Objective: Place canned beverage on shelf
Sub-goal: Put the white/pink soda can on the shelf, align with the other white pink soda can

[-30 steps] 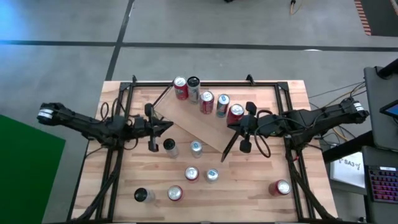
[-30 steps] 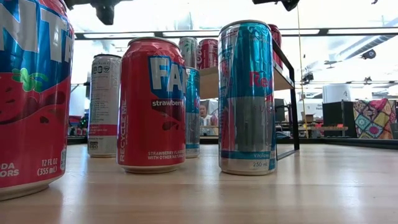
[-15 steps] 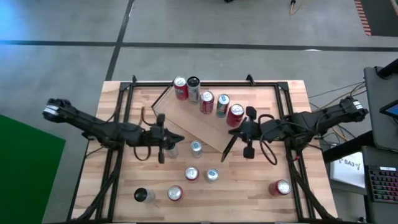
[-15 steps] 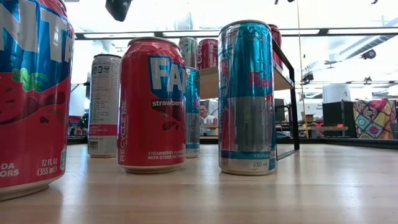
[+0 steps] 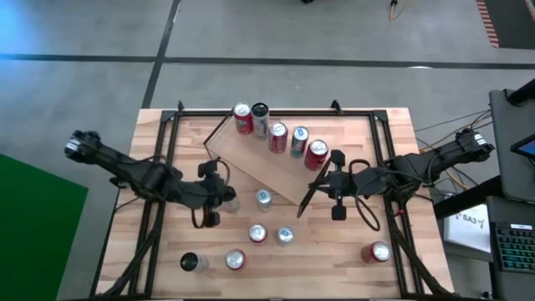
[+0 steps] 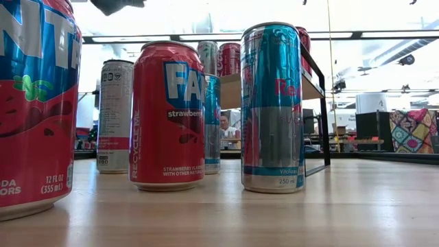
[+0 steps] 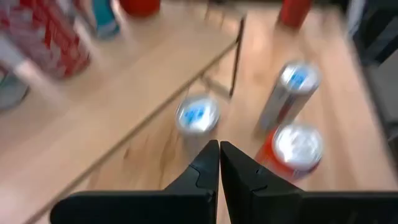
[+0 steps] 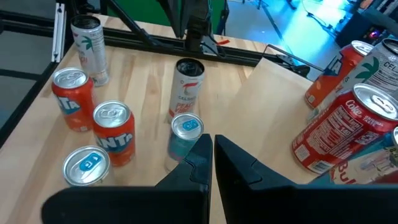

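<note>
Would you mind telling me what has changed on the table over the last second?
The left gripper has moved lower and toward the front edge, over the loose cans, still shut and empty. The right gripper drifted slightly toward the front edge, also shut. The shelf and all cans stayed put.

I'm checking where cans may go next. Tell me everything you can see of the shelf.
The shelf is a rectangular light-wood plank with a thin black metal frame at each short end. It stands raised on the wooden table, set diagonally near the middle toward the far edge. Five cans stand upright in a row along its far long side; the near half of the plank is bare. Neither tool touches it.
</note>
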Available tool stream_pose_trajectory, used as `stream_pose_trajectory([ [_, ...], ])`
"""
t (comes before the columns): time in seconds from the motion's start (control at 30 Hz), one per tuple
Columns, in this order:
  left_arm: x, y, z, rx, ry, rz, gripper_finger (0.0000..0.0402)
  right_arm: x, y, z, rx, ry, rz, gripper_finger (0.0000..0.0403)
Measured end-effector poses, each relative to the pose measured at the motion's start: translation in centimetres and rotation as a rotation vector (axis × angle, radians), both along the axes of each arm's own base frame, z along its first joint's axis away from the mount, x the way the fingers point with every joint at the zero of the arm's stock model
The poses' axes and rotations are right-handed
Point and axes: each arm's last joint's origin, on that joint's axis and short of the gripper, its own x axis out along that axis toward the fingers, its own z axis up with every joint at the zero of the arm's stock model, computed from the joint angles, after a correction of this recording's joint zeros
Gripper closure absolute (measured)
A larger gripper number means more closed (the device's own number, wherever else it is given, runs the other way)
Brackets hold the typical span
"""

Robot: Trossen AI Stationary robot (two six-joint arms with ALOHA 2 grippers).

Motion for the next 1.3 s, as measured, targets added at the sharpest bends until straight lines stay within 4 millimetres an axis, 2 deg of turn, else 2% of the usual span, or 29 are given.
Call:
stream_pose_trajectory([
  [0.23, 0.3, -0.1, -1.7, 0.07, 0.176, 0.009, 0.0399, 0.0, 0.0, -0.2, -0.003, 0.006, 0.0, 0.0394],
  [0.37, 0.4, -0.2, -2.0, 0.073, 0.191, 0.014, 0.0371, 0.0, 0.0, -0.2, -0.004, 0.007, 0.0, 0.0394],
  [0.5, 0.1, 0.0, -1.9, 0.07, 0.191, 0.038, 0.0319, 0.0, 0.0, -0.3, -0.004, 0.007, 0.0, 0.0394],
  [0.7, -0.3, 0.5, -2.2, 0.105, 0.213, 0.149, 0.0209, 0.0, 0.0, -0.3, -0.001, 0.007, -0.001, 0.0394],
  [0.83, 0.0, 0.3, -3.0, 0.115, 0.242, 0.147, 0.014, 0.0, 0.0, -0.3, -0.001, 0.007, -0.001, 0.0394],
  [0.97, 0.3, 0.2, -4.0, 0.134, 0.277, 0.145, 0.0095, 0.0, 0.0, -0.3, -0.001, 0.008, -0.001, 0.0394],
  [1.1, 0.6, 0.0, -4.5, 0.143, 0.293, 0.144, 0.0076, 0.0, 0.0, -0.3, -0.001, 0.007, -0.001, 0.0394],
  [1.3, 0.8, -0.1, -4.8, 0.143, 0.294, 0.143, 0.0075, 0.0, 0.0, -0.3, 0.007, 0.007, -0.005, 0.0394],
])
